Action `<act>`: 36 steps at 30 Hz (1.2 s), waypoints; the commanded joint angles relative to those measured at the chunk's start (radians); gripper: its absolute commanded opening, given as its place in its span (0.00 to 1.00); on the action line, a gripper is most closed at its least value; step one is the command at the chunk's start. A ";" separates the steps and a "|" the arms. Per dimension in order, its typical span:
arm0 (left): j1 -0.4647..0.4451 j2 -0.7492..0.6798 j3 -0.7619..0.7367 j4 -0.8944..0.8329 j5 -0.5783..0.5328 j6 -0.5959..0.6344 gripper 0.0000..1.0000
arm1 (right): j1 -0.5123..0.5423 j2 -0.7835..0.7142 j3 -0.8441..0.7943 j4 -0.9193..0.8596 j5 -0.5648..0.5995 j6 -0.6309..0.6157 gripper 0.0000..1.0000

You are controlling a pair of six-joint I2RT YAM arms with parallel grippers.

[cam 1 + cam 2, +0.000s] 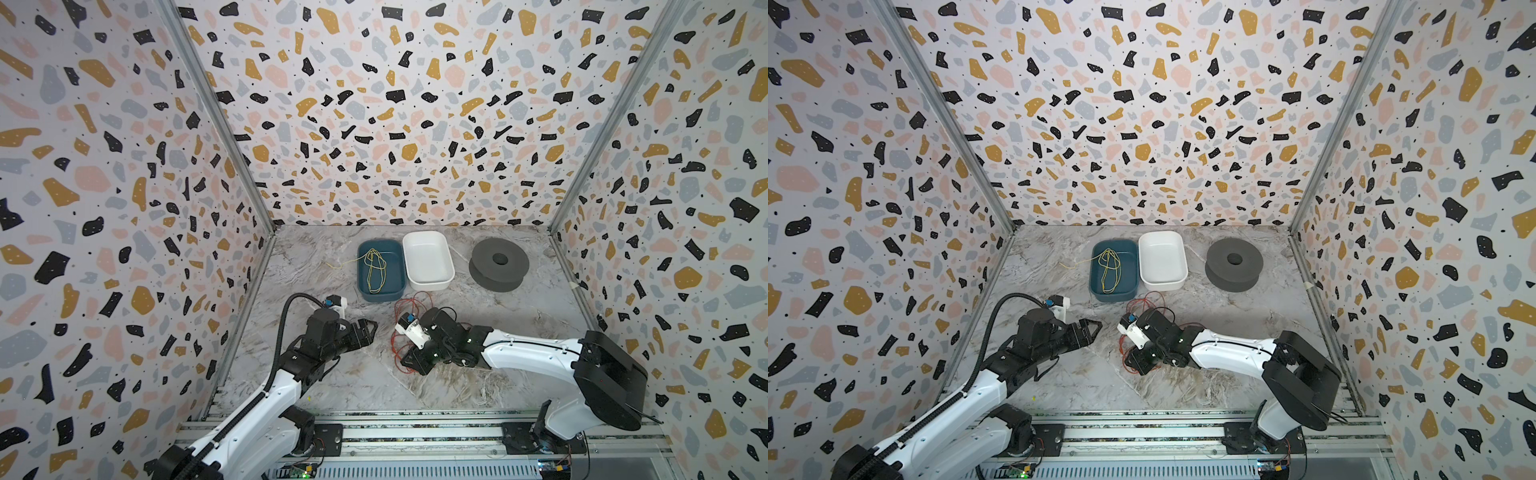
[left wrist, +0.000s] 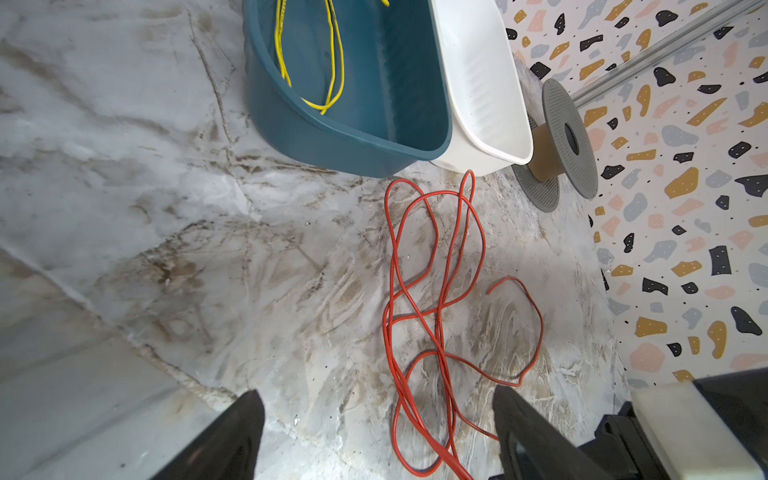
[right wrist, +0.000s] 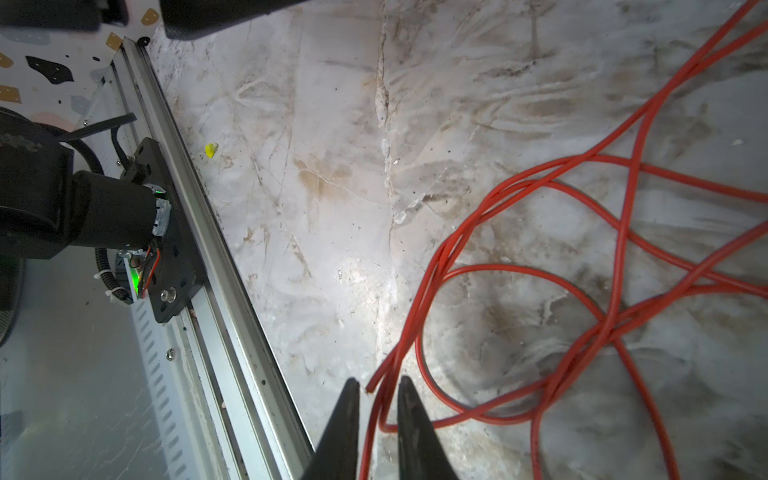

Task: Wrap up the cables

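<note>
The cables [image 1: 417,296] [image 1: 1149,296] are one thin red wire, lying in loose tangled loops on the marble table just in front of the two tubs. My right gripper [image 1: 405,360] [image 1: 1128,363] is low over the near end of the tangle. In the right wrist view its jaws [image 3: 379,380] stand a narrow gap apart with two red strands [image 3: 540,266] running between them. My left gripper [image 1: 372,330] [image 1: 1094,330] hovers to the left of the loops. It is wide open [image 2: 376,392], with cable loops [image 2: 440,266] on the table between and beyond its fingers.
A blue tub [image 1: 362,291] holding a thin yellow wire [image 1: 376,270] stands behind the tangle, with a white tub [image 1: 448,283] beside it. A grey spool [image 1: 498,266] sits at the back right. The aluminium rail [image 1: 415,420] runs along the front edge.
</note>
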 commanded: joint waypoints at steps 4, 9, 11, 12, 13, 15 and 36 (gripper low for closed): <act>-0.004 -0.002 0.023 0.020 -0.003 0.013 0.87 | 0.008 -0.003 -0.023 0.056 0.006 0.010 0.15; -0.003 -0.006 0.009 0.043 -0.002 -0.007 0.87 | 0.009 0.028 -0.024 0.100 0.002 0.021 0.15; -0.003 -0.002 0.005 0.061 0.008 -0.022 0.87 | 0.008 0.047 -0.019 0.119 -0.013 0.024 0.15; -0.003 -0.002 0.004 0.065 0.009 -0.025 0.87 | 0.008 0.054 -0.016 0.125 -0.026 0.026 0.15; -0.003 -0.003 0.005 0.066 0.010 -0.025 0.87 | 0.008 0.065 -0.007 0.124 -0.048 0.026 0.15; -0.004 -0.001 0.008 0.057 0.008 -0.017 0.87 | 0.009 0.066 0.002 0.111 -0.058 0.023 0.15; -0.004 -0.008 0.086 -0.086 -0.093 0.106 0.88 | -0.001 0.169 0.320 -0.309 0.142 0.019 0.28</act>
